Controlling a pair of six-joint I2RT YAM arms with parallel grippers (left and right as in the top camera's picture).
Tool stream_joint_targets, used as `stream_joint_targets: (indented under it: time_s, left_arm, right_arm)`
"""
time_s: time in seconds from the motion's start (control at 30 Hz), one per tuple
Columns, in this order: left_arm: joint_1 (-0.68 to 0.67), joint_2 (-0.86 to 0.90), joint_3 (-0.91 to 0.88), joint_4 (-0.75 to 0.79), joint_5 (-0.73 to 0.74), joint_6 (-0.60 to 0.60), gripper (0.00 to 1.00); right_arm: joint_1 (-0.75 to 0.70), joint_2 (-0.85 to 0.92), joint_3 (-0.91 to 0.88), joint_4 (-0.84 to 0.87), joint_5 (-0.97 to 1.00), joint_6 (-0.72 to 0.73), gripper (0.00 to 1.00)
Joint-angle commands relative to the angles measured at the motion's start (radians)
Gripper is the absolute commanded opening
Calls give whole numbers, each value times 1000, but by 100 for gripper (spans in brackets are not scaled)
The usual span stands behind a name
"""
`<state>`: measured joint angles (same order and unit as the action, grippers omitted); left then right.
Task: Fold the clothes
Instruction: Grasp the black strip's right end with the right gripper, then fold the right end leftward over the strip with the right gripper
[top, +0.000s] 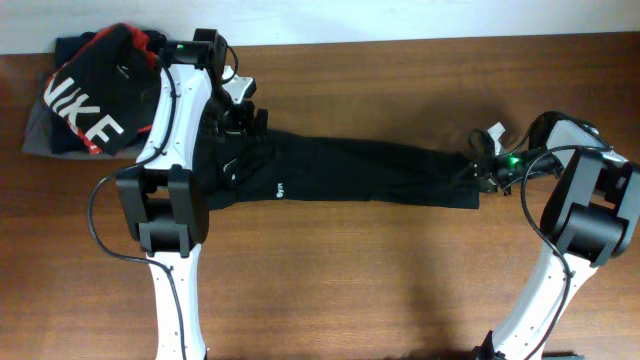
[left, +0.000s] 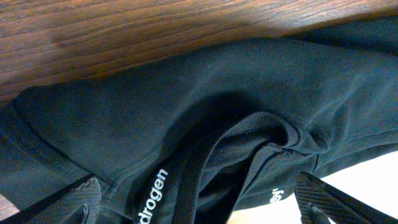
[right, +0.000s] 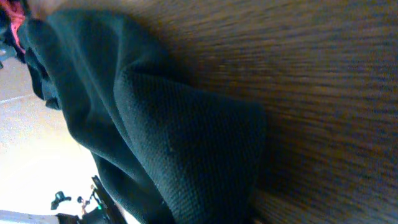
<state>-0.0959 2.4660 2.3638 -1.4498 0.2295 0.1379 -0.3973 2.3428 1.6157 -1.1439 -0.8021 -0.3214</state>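
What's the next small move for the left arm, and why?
Probably keep the left gripper still and open. It stands open over the bunched left end, while the right gripper looks shut on the right end, so the right arm is the one at work.

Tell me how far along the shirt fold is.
Done: the black T-shirt looks narrowed into a long band across the table. In hand: the right gripper is shut on its right end; the left gripper hangs open over the collar end, holding nothing. Left: no compact fold yet; the band probably needs folding over itself, end to end.
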Motion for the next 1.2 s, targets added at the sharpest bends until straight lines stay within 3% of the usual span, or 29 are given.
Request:
stream_joint_targets:
  time_s: [0.0,0.47,0.8,1.17]
  left_arm:
    - [-2,16,-5,2,14,13,99]
    - [-2,16,-5,30,14,13,99]
    - [-2,16,-5,40,14,13,99]
    - [-2,16,-5,39,14,13,99]
  right_arm:
    - [-25,43,43,20,239,121,4]
    - [-37,-137,193,-79,694,353,4]
    - [82,-248,193,-106,706,364,4]
    - [257,-248,181,-117,710,409,4]
